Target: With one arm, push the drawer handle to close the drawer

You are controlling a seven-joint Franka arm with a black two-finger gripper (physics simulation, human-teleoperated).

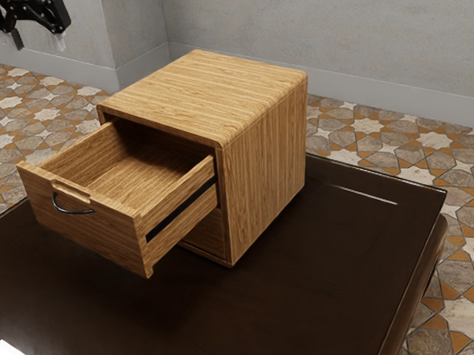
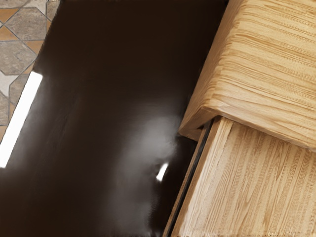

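And here we are, with the gripper (image 1: pixel 39 40) up in the upper left corner of the exterior view, fingers spread wide and holding nothing, up in the air and well apart from the handle! The dark, curved handle (image 1: pixel 72 210) sits at the left of that frame, on the front of the drawer (image 1: pixel 97 228), and what a sight, that drawer stands far out of the wooden cabinet (image 1: pixel 264 163)! The cabinet takes the middle of the frame, upright on the dark, glossy table (image 1: pixel 327 288), with patterned floor tiles (image 1: pixel 452 351) around it. Over to the wrist view: cabinet top, open drawer beside its black rail (image 2: pixel 188 185), shiny tabletop alongside, bright reflections gleaming away
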